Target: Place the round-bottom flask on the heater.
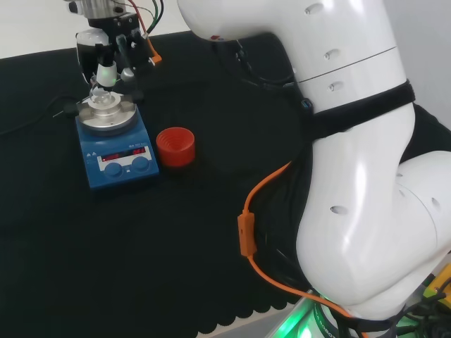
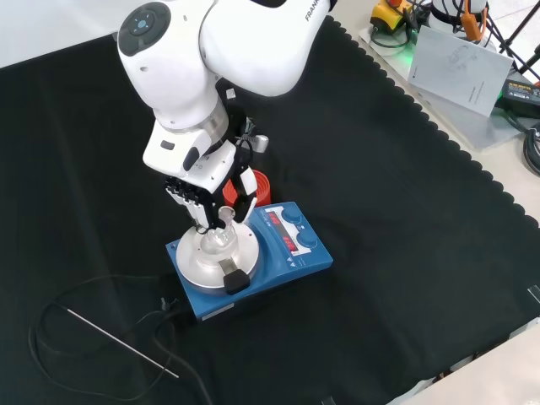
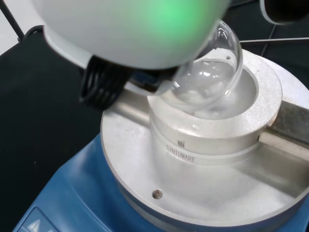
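A clear round-bottom flask [image 3: 207, 79] is held with its bulb just above the bowl of the metal block [image 3: 251, 116] on the blue heater [image 1: 116, 151]. In the head view the flask [image 1: 106, 98] hangs over the heater's round plate, directly below the black and white hand [image 1: 106, 53]. The front view shows the hand [image 2: 211, 190] over the flask [image 2: 221, 236], its fingers curled round the flask's neck. The heater [image 2: 287, 253] sits under it on the black cloth.
A red ribbed ring stand [image 1: 175, 146] sits empty just right of the heater in the head view. A thin metal rod [image 2: 118, 342] and black cable [image 2: 101, 291] lie on the cloth near the heater. An orange cable [image 1: 254, 232] runs by the arm's links.
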Controlling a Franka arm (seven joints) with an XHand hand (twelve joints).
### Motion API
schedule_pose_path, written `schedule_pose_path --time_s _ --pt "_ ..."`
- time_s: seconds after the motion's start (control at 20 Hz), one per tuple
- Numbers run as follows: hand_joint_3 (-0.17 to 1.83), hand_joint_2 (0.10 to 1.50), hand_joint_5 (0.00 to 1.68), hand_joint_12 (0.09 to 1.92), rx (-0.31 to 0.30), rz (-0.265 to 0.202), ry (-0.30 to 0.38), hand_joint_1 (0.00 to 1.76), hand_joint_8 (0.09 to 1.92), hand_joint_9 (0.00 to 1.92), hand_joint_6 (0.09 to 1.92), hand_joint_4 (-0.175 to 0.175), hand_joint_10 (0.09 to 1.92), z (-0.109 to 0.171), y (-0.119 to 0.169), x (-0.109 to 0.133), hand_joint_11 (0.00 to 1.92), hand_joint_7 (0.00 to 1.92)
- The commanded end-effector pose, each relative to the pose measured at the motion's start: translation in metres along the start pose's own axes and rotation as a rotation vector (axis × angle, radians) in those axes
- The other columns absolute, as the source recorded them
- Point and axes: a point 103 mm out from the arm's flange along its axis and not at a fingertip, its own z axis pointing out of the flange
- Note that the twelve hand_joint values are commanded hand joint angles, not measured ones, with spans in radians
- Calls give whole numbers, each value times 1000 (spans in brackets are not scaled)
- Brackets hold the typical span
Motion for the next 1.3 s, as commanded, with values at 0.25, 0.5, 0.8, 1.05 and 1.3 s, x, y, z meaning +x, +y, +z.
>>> schedule_pose_path --time_s 0.25,0.5,0.8,1.05,1.3 --pt "1101 351 1376 869 2 -18 -1 1343 579 1722 582 -175 356 10 1 -2 1608 1534" --pt "1101 351 1377 869 -12 -16 33 1343 580 1722 582 -175 357 13 -1 -6 1608 1534" --pt "1102 350 1376 869 -16 -9 35 1343 581 1722 582 -175 358 18 -2 -10 1608 1533" --pt "1102 350 1377 869 -20 -4 38 1343 581 1722 583 -175 359 20 -2 -14 1607 1533" --pt "1103 350 1377 869 -22 -1 37 1343 582 1721 583 -175 359 22 -2 -16 1607 1533"
